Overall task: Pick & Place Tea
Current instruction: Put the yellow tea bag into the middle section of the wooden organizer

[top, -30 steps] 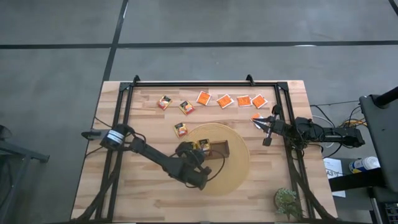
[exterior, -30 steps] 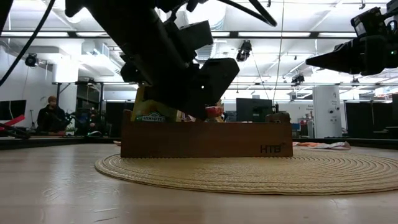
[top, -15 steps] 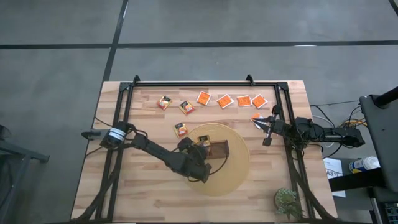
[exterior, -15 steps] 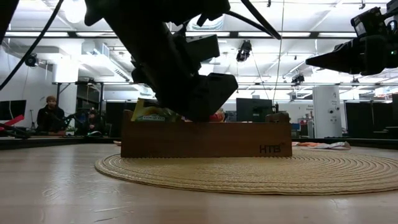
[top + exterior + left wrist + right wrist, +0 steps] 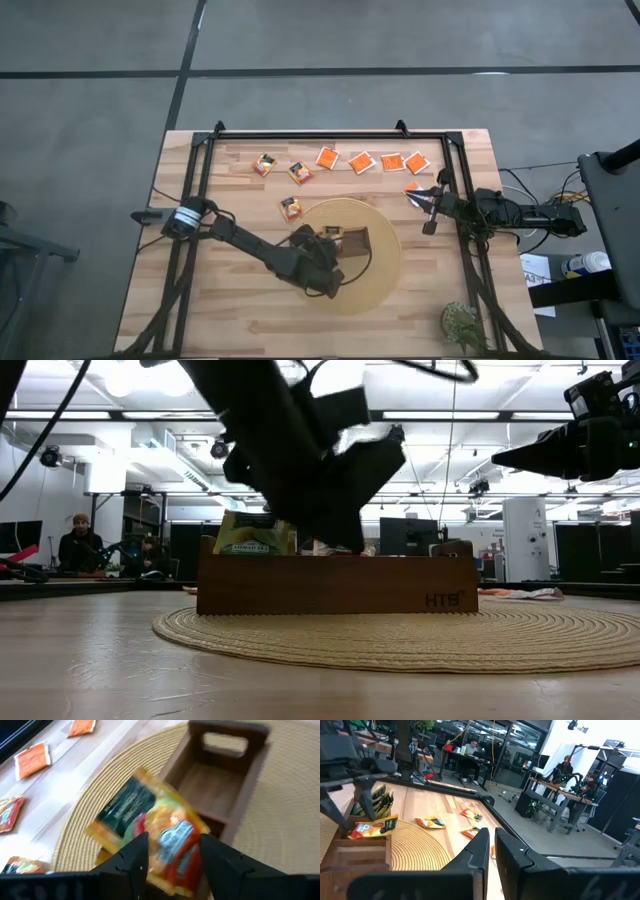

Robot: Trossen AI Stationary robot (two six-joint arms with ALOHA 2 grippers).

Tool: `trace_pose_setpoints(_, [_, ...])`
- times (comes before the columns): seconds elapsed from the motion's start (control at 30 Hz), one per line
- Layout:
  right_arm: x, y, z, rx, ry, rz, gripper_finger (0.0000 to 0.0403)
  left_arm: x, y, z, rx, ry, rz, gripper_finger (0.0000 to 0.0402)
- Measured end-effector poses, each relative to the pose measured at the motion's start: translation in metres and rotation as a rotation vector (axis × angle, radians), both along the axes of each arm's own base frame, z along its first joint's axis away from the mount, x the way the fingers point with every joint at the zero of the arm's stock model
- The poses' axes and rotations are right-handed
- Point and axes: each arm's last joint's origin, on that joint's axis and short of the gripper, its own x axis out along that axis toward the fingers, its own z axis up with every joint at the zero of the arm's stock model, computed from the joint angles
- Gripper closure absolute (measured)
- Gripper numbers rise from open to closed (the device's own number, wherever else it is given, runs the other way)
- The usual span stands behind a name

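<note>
The left pincer (image 5: 170,855) is seen spread open above the wooden tray (image 5: 352,241), nothing gripped; a yellow-orange tea sachet (image 5: 150,827) lies just ahead of its fingers, tilted at the tray's end compartment. The right pincer (image 5: 420,197) is held shut, empty, over the counter (image 5: 240,310) near orange sachets (image 5: 392,161).

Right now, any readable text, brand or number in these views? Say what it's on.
"HTB": burnt into the front wall of the wooden tray, near its right end in the low view.
Green-and-yellow tea sachet standing in the tray: a label band is there, too blurred to read.
Yellow-orange tea sachet ahead of the left gripper: dark label and a logo, not legible.
Orange sachets on the table: too small to read.
</note>
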Motion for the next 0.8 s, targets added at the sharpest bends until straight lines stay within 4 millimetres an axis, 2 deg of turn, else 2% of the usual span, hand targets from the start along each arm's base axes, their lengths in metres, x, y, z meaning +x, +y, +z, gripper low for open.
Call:
trace_pose_setpoints(0.27, [0.000, 0.000, 0.000, 0.000, 0.000, 0.000, 0.0376, 0.004, -0.020, 0.021, -0.026, -0.067, -0.037, 0.0232])
trace_pose_setpoints(0.4, [0.000, 0.000, 0.000, 0.000, 0.000, 0.000, 0.0376, 0.003, -0.025, 0.025, -0.008, -0.050, -0.062, 0.0239])
trace_pose_setpoints(0.5, [0.000, 0.000, 0.000, 0.000, 0.000, -0.001, 0.0376, 0.000, -0.023, 0.022, -0.011, -0.010, -0.070, 0.0274])
trace_pose_setpoints(0.63, [0.000, 0.000, 0.000, 0.000, 0.000, -0.001, 0.0376, 0.000, -0.022, 0.022, -0.010, 0.016, -0.094, 0.0372])
trace_pose_setpoints(0.67, [0.000, 0.000, 0.000, 0.000, 0.000, -0.001, 0.0376, 0.000, -0.022, 0.022, -0.008, 0.017, -0.095, 0.0386])
trace_pose_setpoints(0.8, [0.000, 0.000, 0.000, 0.000, 0.000, -0.001, 0.0376, 0.000, -0.022, 0.022, 0.008, 0.032, -0.113, 0.0400])
